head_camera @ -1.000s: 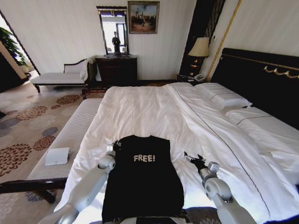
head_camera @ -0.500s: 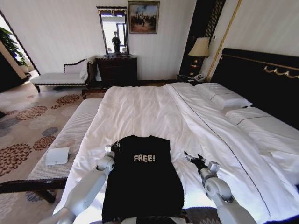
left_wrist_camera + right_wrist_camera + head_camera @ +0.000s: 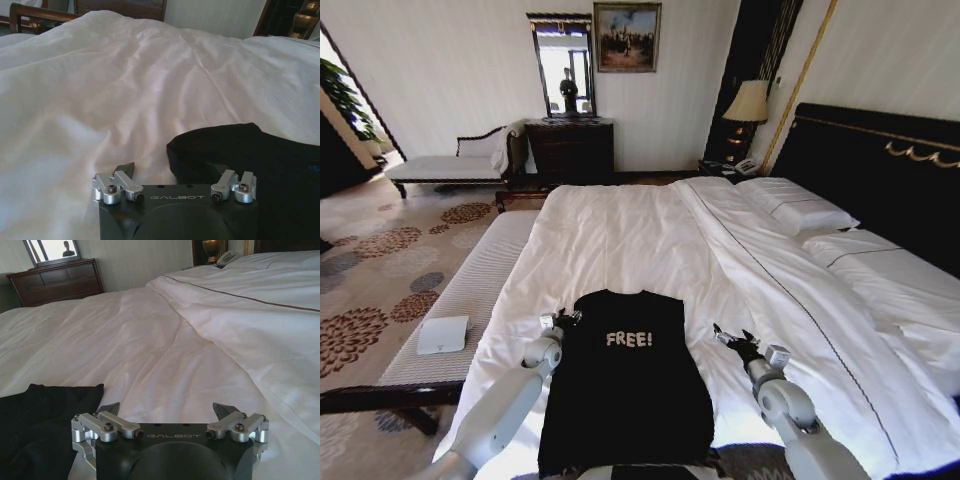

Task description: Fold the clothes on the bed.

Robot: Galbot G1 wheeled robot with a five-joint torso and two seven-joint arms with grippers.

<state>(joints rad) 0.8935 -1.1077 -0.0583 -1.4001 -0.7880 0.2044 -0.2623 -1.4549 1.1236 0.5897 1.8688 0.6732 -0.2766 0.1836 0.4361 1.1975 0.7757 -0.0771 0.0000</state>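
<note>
Black "FREE!" top [image 3: 625,385] spread flat on white bed [image 3: 650,240] at 6 o'clock, near edge. Left gripper [image 3: 558,321] at top's 10 o'clock shoulder, fingers spread, one over the fabric. Right gripper [image 3: 732,340] at 3 o'clock, on bare duvet [image 3: 190,350], fingers apart, empty.

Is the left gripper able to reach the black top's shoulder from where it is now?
Probably yes. The left gripper is open at the shoulder edge of the black top, which lies flat on the bed, with nothing between them.
</note>
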